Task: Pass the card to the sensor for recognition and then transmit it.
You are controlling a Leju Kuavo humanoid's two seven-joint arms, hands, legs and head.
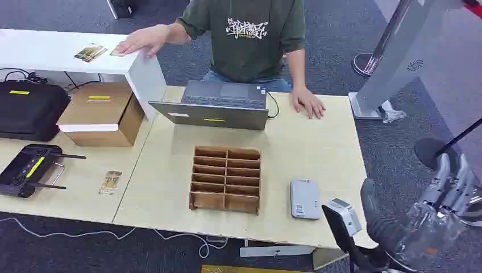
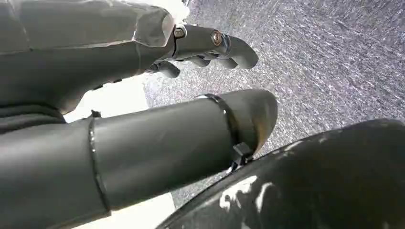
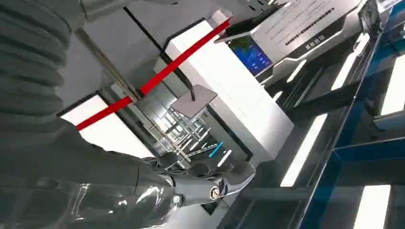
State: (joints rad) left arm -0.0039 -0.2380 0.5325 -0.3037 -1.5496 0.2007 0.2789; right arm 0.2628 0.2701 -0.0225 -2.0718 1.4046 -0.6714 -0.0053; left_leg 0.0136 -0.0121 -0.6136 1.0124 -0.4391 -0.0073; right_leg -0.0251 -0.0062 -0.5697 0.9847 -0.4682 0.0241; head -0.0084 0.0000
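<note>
Two card spots show in the head view. One small pale rectangular card (image 1: 110,182) lies flat on the light wooden table (image 1: 318,148), well to the left of the brown slotted divider rack (image 1: 225,178). Its long axis runs away from the robot, toward the person. A few more printed cards (image 1: 90,53) sit on the white shelf (image 1: 51,54) far beyond the rack and to its left, just beside the hand of the person in the green T-shirt (image 1: 250,40).

The flat grey card sensor (image 1: 305,198) lies just right of the rack, near the table's front edge.

Right hand (image 1: 449,190): raised well right of the rack, off the table's right edge, fingers up and apart, nothing in it. Left hand (image 2: 143,62): hangs over grey carpet, thumb apart from loosely bent fingers, nothing held.

Key relation, as a judgement: the table card lies on the left arm's side of the rack, while the sensor lies on the right hand's side. The right hand is nearer the sensor and well apart from either card spot. Which card is meant I cannot tell.

Writing:
- White graphic lettering on the T-shirt, not legible.
- Yellow labels on the black case (image 1: 28,108), the cardboard box (image 1: 99,114) and the grey laptop (image 1: 219,105), all beyond the rack; too small to read.
- Right wrist view shows a signboard with text lines, unreadable.
</note>
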